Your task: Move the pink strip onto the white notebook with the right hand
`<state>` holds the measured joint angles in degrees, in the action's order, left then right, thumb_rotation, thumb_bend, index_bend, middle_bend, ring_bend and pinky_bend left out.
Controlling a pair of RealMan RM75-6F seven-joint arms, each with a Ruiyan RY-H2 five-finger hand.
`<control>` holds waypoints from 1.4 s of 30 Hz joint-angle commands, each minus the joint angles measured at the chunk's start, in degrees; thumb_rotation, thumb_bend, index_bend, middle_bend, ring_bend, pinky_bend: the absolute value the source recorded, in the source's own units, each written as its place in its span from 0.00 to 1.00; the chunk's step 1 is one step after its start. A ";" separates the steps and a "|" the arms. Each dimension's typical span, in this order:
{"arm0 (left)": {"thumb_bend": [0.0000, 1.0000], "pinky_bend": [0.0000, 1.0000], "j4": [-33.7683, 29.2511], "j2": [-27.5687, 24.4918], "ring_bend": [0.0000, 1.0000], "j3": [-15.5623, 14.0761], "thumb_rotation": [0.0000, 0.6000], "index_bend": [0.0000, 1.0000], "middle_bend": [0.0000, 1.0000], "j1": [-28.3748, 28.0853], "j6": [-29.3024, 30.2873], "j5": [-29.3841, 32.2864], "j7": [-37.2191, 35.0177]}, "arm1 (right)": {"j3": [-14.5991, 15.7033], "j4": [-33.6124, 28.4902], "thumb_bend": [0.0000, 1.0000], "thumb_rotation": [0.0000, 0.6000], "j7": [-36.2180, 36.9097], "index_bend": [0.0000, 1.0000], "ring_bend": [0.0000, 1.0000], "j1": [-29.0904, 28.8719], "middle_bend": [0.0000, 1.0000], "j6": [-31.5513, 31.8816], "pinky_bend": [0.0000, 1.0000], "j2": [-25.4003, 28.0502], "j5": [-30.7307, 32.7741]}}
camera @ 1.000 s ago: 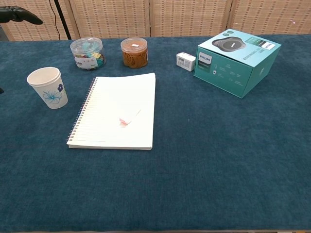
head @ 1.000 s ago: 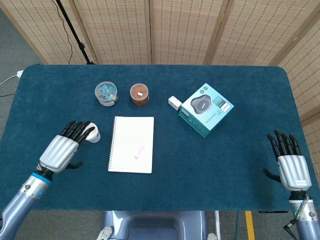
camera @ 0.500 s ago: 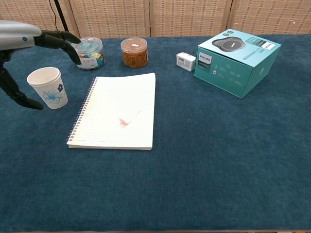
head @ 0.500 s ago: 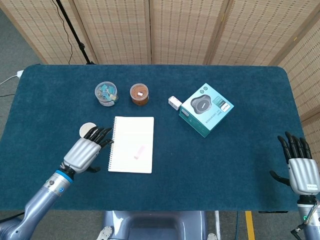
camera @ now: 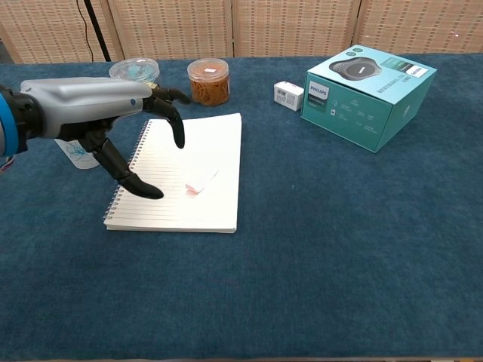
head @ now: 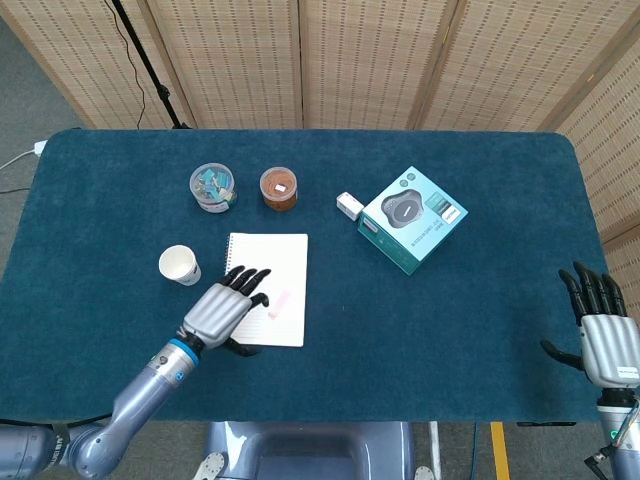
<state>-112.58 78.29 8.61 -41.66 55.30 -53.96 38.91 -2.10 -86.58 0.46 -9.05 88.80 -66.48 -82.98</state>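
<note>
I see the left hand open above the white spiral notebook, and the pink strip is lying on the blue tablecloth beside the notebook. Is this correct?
Not quite. The pink strip lies on the white spiral notebook itself, not on the blue tablecloth; the chest view shows this. The left hand is indeed open above the notebook.

Left hand (head: 224, 312) spread, empty — right hand (head: 607, 338) likewise.

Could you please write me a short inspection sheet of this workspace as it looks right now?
Surface: blue cloth table.
Job's things: pink strip lies on white notebook.
Clutter: paper cup, clip jar, rubber-band jar, teal Philips box, small white box.
Hands: left hand open over notebook; right hand open at table edge.
Cables: white cable on floor.
Surroundings: wicker screens.
</note>
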 commanded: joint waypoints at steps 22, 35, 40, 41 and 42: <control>0.00 0.00 11.38 10.62 0.00 -3.41 0.57 0.40 0.00 -3.23 4.01 1.86 1.51 | -1.70 -0.98 0.00 1.00 1.46 0.00 0.00 1.26 0.00 -0.55 0.00 0.62 -0.88; 0.00 0.00 17.09 15.17 0.00 -3.50 0.57 0.41 0.00 -4.04 3.13 1.83 -0.49 | -2.34 -1.18 0.00 1.00 2.85 0.00 0.00 1.62 0.00 -1.39 0.00 1.09 -0.99; 0.00 0.00 17.26 15.62 0.00 -4.17 0.57 0.41 0.00 -3.94 3.46 1.64 -0.25 | -2.59 -1.18 0.00 1.00 3.44 0.00 0.00 1.73 0.00 -1.75 0.00 1.23 -0.89; 0.00 0.00 17.19 15.61 0.00 -4.23 0.57 0.41 0.00 -3.90 3.60 1.51 -0.24 | -2.62 -1.20 0.00 1.00 3.49 0.00 0.00 1.75 0.00 -1.75 0.00 1.25 -0.92; 0.00 0.00 16.99 15.57 0.00 -4.30 0.57 0.41 0.00 -3.84 3.84 1.35 -0.21 | -2.66 -1.24 0.00 1.00 3.55 0.00 0.00 1.78 0.00 -1.76 0.00 1.27 -0.99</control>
<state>-95.48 93.87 4.38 -45.55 59.03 -52.51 38.67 -4.75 -87.81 4.01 -7.28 87.04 -65.22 -83.96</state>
